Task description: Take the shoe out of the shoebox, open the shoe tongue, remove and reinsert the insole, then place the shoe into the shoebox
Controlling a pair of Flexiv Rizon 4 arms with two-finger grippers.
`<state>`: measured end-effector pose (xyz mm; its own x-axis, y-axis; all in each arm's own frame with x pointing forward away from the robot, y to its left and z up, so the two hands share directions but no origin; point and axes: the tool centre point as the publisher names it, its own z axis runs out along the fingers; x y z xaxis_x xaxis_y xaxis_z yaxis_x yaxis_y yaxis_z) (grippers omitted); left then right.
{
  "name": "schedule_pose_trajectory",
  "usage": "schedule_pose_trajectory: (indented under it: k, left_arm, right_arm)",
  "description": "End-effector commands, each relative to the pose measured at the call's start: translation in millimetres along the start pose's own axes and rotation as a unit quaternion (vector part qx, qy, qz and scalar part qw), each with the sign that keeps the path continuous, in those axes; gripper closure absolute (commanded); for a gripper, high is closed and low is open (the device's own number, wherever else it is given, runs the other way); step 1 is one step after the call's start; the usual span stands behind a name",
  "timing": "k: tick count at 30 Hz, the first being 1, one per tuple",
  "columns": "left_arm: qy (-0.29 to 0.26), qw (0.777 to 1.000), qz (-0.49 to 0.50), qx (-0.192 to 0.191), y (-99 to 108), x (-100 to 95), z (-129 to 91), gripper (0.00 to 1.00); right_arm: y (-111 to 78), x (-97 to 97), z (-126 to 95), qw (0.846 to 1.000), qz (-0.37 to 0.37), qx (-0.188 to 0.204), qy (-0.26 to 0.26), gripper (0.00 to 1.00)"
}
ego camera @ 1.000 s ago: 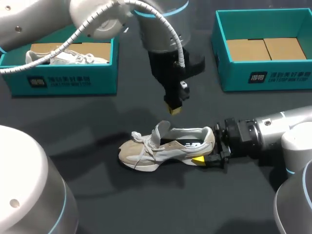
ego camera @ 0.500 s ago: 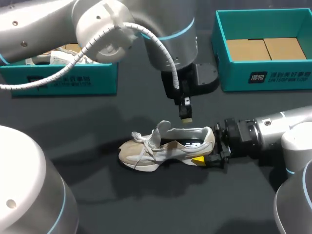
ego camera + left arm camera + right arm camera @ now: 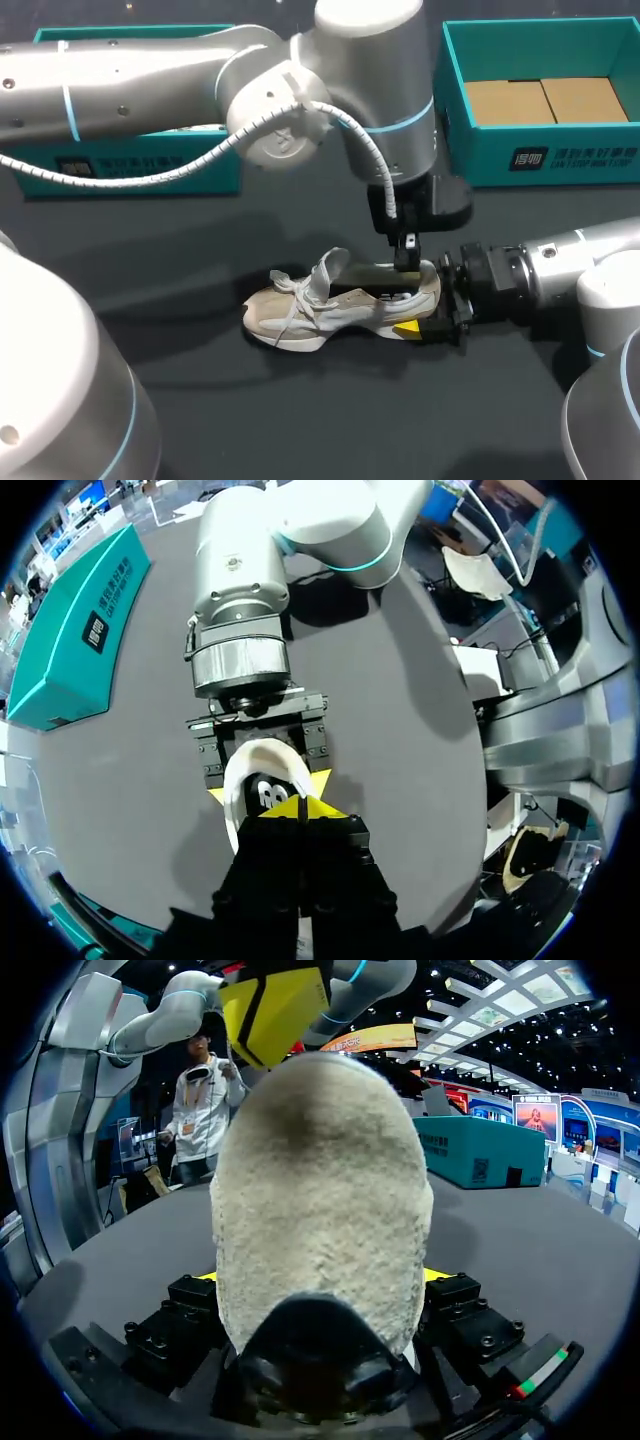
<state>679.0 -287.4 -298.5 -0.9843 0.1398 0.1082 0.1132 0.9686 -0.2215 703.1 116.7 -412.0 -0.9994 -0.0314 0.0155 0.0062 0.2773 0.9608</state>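
My left gripper (image 3: pixel 300 805) has its two yellow tips pressed together with nothing between them. It points down just above the heel end of the shoe's opening. In the right wrist view it sits above the heel collar and is not yet inside.

Right below it is the dark insole (image 3: pixel 386 294), lying flat in the shoe (image 3: pixel 335 305). The tongue (image 3: pixel 331 268) is already pulled up and forward, over the laces.

My right gripper (image 3: pixel 420 305) clamps the heel from both sides and holds the shoe on its sole on the dark table (image 3: pixel 300 420), toe toward my left. I judge the step in hand to be taking out the insole.

My worries from here:
- If the tips go in closed, they will push the insole down instead of catching its edge, so they need to part first.
- If they come down too close to the collar, they could hit the padded heel, or my right gripper's fingers just beside it.
- A sharp upward pull may drag the whole shoe out of a grip that only holds the soft heel.
- If the insole comes out folded, it will be hard to reseat.

Two teal shoeboxes stand well apart, at the back left and back right of the table.
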Motion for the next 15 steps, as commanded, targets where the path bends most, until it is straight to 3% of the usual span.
schedule_pose_trajectory:
  k: [1,5,15]
  left_arm:
    - [0.000,1.000,0.000,-0.002,-1,-0.3,-1,1.00]
    - [-0.003,1.000,-0.003,-0.008,0,-5.6,8,1.00]
    - [0.010,0.999,-0.026,-0.022,30,-8.0,15,1.00]
  right_arm:
    - [0.5,0.3,1,1.000,0.000,0.002,-0.001,1.00]
    - [0.5,0.3,1,1.000,0.000,0.002,-0.001,1.00]
    - [0.5,0.3,1,1.000,0.000,0.002,-0.001,1.00]
